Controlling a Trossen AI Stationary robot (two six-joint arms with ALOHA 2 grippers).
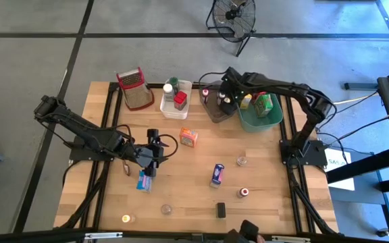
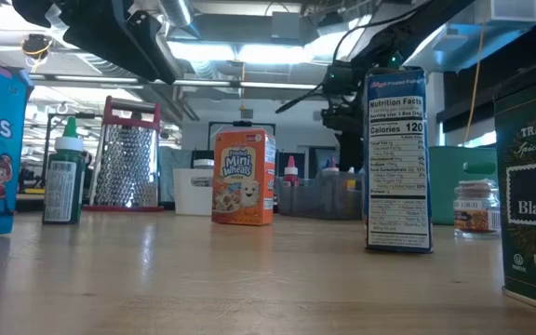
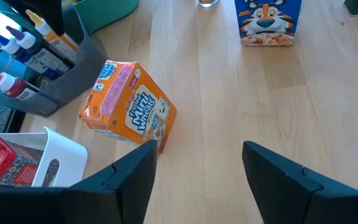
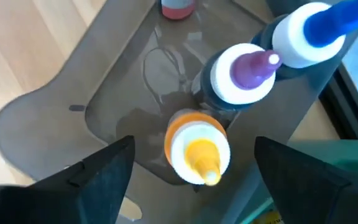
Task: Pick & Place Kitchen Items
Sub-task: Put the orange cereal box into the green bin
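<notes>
Though hidden from high up, right tool [image 4: 191,168] wide apart over yellow-capped bottle [image 4: 197,149] in grey bin [image 4: 61,112].

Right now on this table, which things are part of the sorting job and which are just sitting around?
Job things:
orange cereal box
blue cereal box
yellow-tipped bottle under the open right hand
purple-tipped bottle
green carton

Just around:
grater
fan
grey bin
white bin
</notes>
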